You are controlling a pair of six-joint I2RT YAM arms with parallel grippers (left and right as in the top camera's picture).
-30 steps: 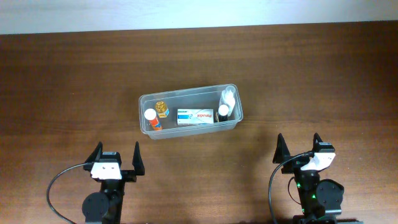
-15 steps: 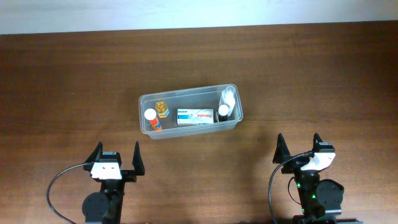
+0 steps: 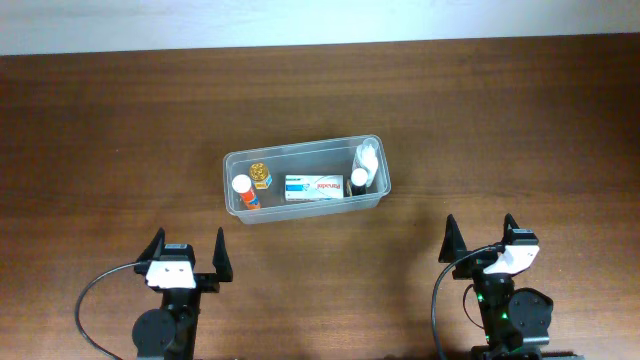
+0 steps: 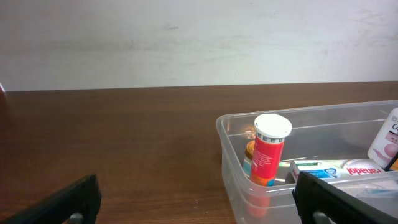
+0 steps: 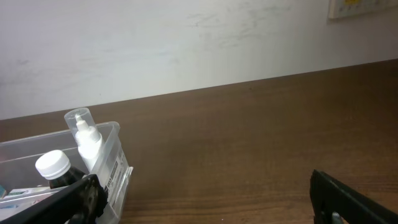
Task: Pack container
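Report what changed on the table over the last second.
Nothing visibly changed. The left gripper and right gripper stay open and empty at the near edge, and the container sits where it was.

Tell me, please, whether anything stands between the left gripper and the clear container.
Nothing visible does. The left gripper is open and empty at the near side of the table. Only bare wood lies between it and the container, which sits ahead and slightly to its right.
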